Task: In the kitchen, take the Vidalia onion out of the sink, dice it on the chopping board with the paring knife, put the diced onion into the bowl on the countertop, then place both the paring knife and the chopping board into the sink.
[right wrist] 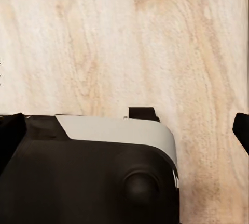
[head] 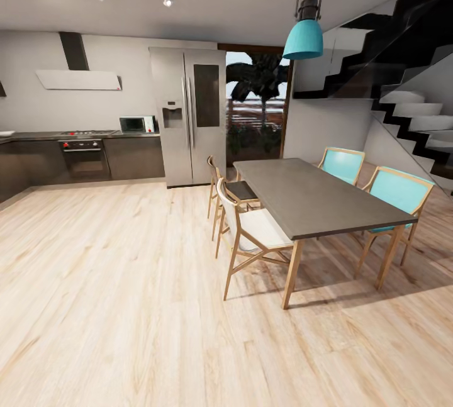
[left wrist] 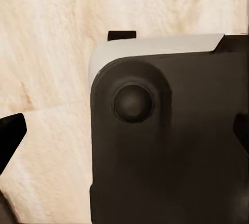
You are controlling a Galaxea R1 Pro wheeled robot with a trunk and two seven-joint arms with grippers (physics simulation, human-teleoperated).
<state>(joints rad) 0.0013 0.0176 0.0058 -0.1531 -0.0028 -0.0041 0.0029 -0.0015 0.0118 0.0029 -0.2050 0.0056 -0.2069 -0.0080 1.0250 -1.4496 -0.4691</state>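
Along the far left wall of the head view, the dark glossy countertop (head: 38,135) runs over dark cabinets, well apart from the robot across a wide stretch of pale wooden floor (head: 126,306). A white object sits at the countertop's far left edge, too small to identify. A built-in oven (head: 85,156) with red knobs stands under a gas hob, a small microwave (head: 137,124) rests on the worktop beside it, and a slanted white extractor hood (head: 78,80) hangs above. Next along the wall stands a steel double-door refrigerator (head: 187,116), then a glazed door showing a palm outside.

Nearer, at right, a matte grey dining table (head: 314,196) on wooden legs is ringed by four chairs, two with turquoise backs (head: 393,190) on its far side. A turquoise pendant lamp (head: 304,33) hangs above, and a black-and-white staircase (head: 415,105) climbs at right.

Both wrist views look down at the wooden floor past part of the robot's dark base. Dark fingertips (left wrist: 10,133) of the left gripper (left wrist: 124,135) and one of the right gripper (right wrist: 124,125) at that picture's edge (right wrist: 241,130) stand wide apart, with nothing between them.
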